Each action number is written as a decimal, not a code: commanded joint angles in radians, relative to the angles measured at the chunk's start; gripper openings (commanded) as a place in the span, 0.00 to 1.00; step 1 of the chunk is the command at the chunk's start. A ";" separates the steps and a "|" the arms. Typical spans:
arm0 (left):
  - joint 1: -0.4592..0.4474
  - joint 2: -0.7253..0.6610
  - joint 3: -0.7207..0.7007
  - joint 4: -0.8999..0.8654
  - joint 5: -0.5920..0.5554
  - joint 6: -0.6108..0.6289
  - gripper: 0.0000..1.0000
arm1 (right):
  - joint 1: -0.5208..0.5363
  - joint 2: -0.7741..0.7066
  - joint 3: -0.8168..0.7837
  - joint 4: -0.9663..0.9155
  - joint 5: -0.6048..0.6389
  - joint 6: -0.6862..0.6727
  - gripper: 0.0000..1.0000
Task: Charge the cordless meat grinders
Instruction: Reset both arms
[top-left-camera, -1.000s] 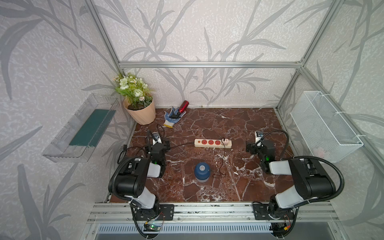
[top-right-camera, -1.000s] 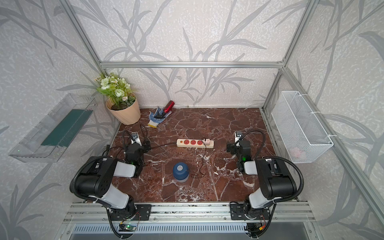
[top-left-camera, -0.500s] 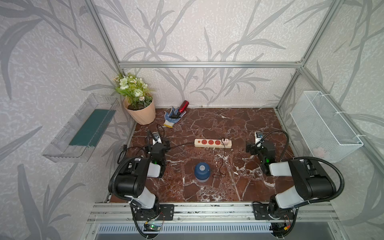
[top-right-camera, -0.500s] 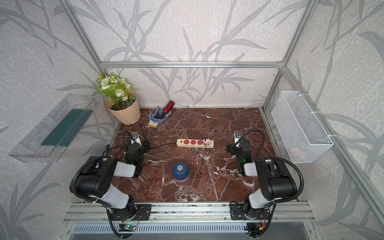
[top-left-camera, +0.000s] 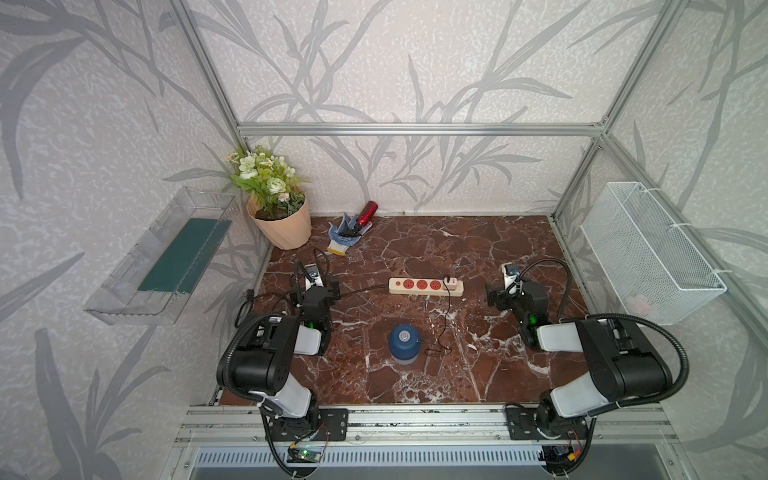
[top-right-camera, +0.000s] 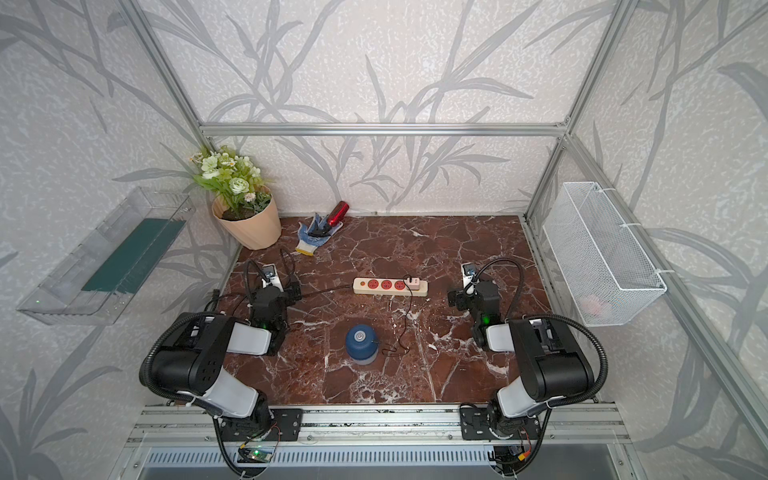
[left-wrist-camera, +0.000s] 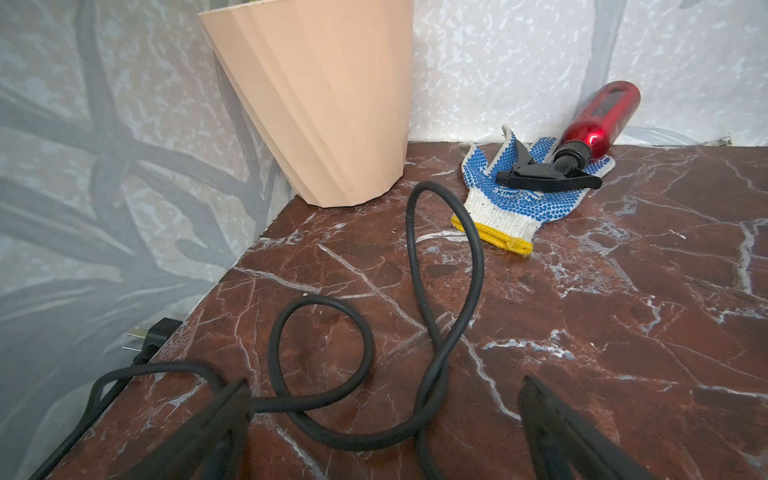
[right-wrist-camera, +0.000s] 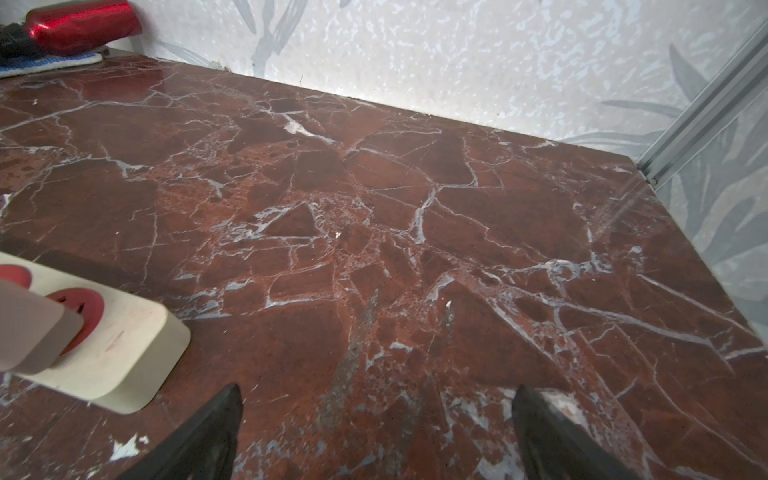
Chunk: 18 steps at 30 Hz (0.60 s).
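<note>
With left fingers (left-wrist-camera: 561, 432) and right fingers (right-wrist-camera: 548, 436) spread empty, smart play looked like leaving the meat grinder (top-left-camera: 402, 340) and thin cable (top-left-camera: 445, 314) undisturbed.

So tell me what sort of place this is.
Probably a robot test booth dressed like a home: aluminium frame, wallpapered panels, marble-look tabletop with a flower pot and power strip.

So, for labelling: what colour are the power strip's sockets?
Red sockets, best in a top view.
</note>
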<state>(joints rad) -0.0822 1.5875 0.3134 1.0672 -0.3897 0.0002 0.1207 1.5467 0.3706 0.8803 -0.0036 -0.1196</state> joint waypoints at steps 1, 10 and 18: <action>0.006 -0.001 0.015 0.014 0.003 0.000 0.99 | -0.001 -0.001 0.022 -0.009 0.030 0.017 0.99; 0.006 0.000 0.015 0.012 0.004 0.000 0.99 | 0.000 -0.006 0.021 -0.013 0.030 0.012 0.99; 0.006 -0.001 0.015 0.011 0.001 0.000 0.99 | 0.000 -0.007 0.024 -0.019 0.033 0.015 0.99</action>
<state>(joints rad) -0.0822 1.5875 0.3134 1.0672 -0.3897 0.0002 0.1207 1.5467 0.3794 0.8589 0.0181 -0.1135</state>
